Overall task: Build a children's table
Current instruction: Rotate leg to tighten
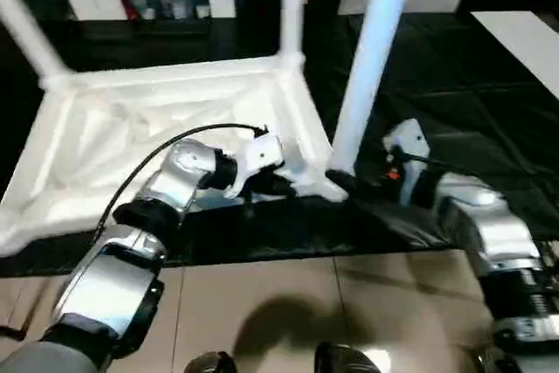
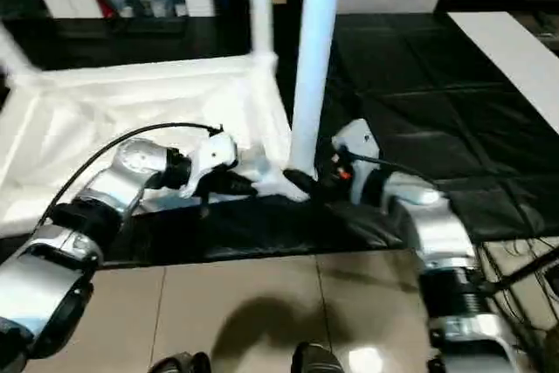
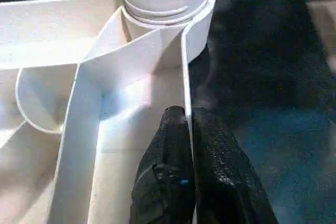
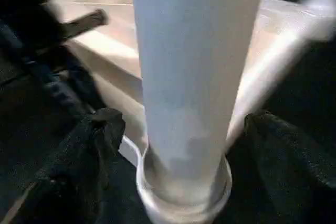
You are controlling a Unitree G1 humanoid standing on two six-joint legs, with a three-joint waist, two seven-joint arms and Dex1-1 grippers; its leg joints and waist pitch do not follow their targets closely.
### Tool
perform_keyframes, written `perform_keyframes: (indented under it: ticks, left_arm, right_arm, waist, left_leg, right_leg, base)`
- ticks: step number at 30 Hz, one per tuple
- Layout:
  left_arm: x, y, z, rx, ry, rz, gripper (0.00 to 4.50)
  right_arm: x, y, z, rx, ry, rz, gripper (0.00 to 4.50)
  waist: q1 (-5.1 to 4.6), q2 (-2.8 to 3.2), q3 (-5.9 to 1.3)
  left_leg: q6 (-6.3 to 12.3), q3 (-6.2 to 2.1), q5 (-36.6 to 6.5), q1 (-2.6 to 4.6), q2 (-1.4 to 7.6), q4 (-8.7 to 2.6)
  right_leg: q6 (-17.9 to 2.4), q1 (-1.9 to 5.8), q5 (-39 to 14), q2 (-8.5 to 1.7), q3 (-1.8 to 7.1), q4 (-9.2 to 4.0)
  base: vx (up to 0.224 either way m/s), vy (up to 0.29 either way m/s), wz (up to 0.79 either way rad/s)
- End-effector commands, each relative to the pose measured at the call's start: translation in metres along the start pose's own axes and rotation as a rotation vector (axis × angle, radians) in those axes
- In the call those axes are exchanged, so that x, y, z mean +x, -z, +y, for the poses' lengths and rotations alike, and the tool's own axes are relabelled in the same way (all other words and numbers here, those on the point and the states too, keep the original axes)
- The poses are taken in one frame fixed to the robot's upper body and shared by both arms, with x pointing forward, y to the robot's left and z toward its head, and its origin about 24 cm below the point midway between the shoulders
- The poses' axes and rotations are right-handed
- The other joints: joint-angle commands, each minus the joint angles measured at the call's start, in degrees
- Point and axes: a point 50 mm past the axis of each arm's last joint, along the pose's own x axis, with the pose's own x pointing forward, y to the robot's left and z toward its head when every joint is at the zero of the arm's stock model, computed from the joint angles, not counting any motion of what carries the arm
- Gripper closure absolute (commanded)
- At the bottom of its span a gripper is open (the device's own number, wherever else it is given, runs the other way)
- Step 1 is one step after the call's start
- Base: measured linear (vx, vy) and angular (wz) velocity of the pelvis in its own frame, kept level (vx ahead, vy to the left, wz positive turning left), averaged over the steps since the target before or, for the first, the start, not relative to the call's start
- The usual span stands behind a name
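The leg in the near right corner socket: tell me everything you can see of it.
The leg is a long, smooth white tube, plastic by its look, standing nearly upright, its base seated in the ringed round corner socket of the upturned table top. The right gripper straddles its base with fingers spread clear of it.

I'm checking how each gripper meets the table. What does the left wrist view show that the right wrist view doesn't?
Left wrist view: the left gripper, jaws shut on the thin rim of the upturned top, beside its ribs.

Right wrist view: the right gripper, jaws open on either side of the leg, not pressing it, and the leg's shaft rising.

Both: that leg seated in the corner socket over the black mat.
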Motion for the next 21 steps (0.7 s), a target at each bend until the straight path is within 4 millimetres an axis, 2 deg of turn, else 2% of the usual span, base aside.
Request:
perform_keyframes:
  ticks: [1, 3, 5, 7, 9, 10, 11, 12, 13, 16, 18, 21]
  left_arm:
    - [0.001, -0.005, -0.007, 0.07, 0.107, -0.01, 4.5]
    - [-0.002, -0.004, -0.011, 0.081, 0.165, -0.006, 4.5]
    - [-0.004, -0.002, -0.015, 0.088, 0.216, 0.002, 4.5]
    - [-0.004, -0.001, -0.016, 0.094, 0.228, 0.004, 4.5]
    - [-0.004, -0.001, -0.019, 0.104, 0.256, 0.003, 4.5]
    - [-0.004, -0.001, -0.02, 0.107, 0.267, 0.0, 4.5]
    - [-0.004, -0.001, -0.02, 0.108, 0.272, -0.001, 4.5]
    - [-0.005, -0.001, -0.021, 0.109, 0.279, 0.001, 4.5]
    - [-0.005, -0.001, -0.021, 0.109, 0.281, 0.004, 4.5]
    - [-0.006, -0.001, -0.021, 0.112, 0.286, 0.011, 4.5]
    - [-0.007, 0.0, -0.021, 0.114, 0.286, 0.012, 4.5]
    - [-0.008, -0.001, -0.02, 0.115, 0.286, 0.013, 4.5]
  right_arm:
    - [-0.004, 0.0, 0.007, -0.023, -0.115, 0.012, 0.47]
    - [-0.01, 0.002, 0.011, -0.019, -0.21, 0.043, 0.63]
    - [-0.012, 0.001, 0.012, 0.003, -0.269, 0.042, 0.63]
    - [-0.013, 0.0, 0.012, 0.018, -0.287, 0.036, 0.77]
    - [-0.013, 0.001, 0.014, 0.021, -0.353, 0.054, 1.03]
    - [-0.014, 0.002, 0.015, 0.016, -0.378, 0.064, 1.11]
    - [-0.014, 0.002, 0.015, 0.012, -0.39, 0.07, 1.23]
    - [-0.015, 0.003, 0.016, 0.018, -0.408, 0.072, 1.23]
    - [-0.015, 0.003, 0.015, 0.021, -0.414, 0.073, 1.43]
    - [-0.017, 0.003, 0.014, 0.038, -0.442, 0.083, 1.53]
    - [-0.017, 0.002, 0.013, 0.036, -0.447, 0.084, 1.85]
    - [-0.017, 0.002, 0.012, 0.037, -0.455, 0.084, 2.06]
  waist:
    - [0.45, 0.08, -4.66]
    - [0.77, -0.09, -4.85]
    - [1.23, -0.14, -4.74]
    - [1.53, -0.11, -4.63]
    - [1.67, -0.14, -4.69]
    - [1.7, -0.5, -4.83]
    - [1.8, -0.32, -4.77]
    - [1.78, -0.54, -4.87]
    - [1.88, -0.42, -4.86]
    - [1.88, -0.44, -4.99]
    - [2.09, -0.45, -5.05]
    - [2.15, -0.48, -5.16]
  left_leg:
    - [7.22, -0.68, -10.3, 1.41, 2.41, -3.46]
    - [7.52, -0.64, -9.8, 1.45, 2.38, -3.37]
    - [7.28, -0.61, -10.7, 1.47, 2.45, -3.42]
    - [6.65, -0.59, -11.2, 1.58, 2.52, -3.52]
    - [6.17, -0.62, -11.6, 1.59, 2.46, -3.52]
    - [5.96, -0.62, -11.7, 1.62, 2.55, -3.54]
    - [5.79, -0.67, -11.5, 1.58, 2.56, -3.54]
    - [5.78, -0.64, -11.4, 1.57, 2.53, -3.5]
    - [5.74, -0.69, -11.2, 1.57, 2.54, -3.51]
    - [5.7, -0.68, -10.8, 1.54, 2.46, -3.41]
    - [5.72, -0.65, -10.4, 1.5, 2.49, -3.38]
    - [5.82, -0.66, -9.8, 1.47, 2.42, -3.29]
  right_leg:
    - [-16.2, 4.07, -9.1, -2.53, 2.21, -2.94]
    - [-16.9, 4.11, -7.3, -2.48, 2.14, -2.68]
    - [-17.0, 4.11, -8.4, -2.64, 2.18, -2.77]
    - [-16.7, 3.87, -9.9, -2.65, 2.23, -2.94]
    - [-16.6, 3.94, -10.5, -2.64, 2.2, -2.97]
    - [-16.4, 3.98, -10.8, -2.63, 2.19, -2.97]
    - [-16.2, 3.93, -11.2, -2.74, 2.23, -2.94]
    - [-16.1, 3.98, -11.3, -2.73, 2.2, -2.93]
    - [-16.0, 3.94, -11.6, -2.78, 2.2, -2.92]
    - [-16.0, 3.97, -11.5, -2.78, 2.18, -2.88]
    - [-15.8, 3.96, -11.5, -2.75, 2.21, -2.84]
    - [-15.9, 4.02, -10.9, -2.77, 2.18, -2.76]
  base:
    - [0.0, 0.0, 0.0]
    - [0.0, 0.0, 0.0]
    - [0.0, 0.0, 0.0]
    - [0.0, 0.0, 0.0]
    - [0.0, 0.0, 0.0]
    - [0.0, 0.0, 0.0]
    - [0.0, 0.0, 0.0]
    - [0.0, 0.0, 0.0]
    - [0.0, 0.0, 0.0]
    - [0.0, 0.0, 0.0]
    - [0.0, 0.0, 0.0]
    - [0.0, 0.0, 0.0]
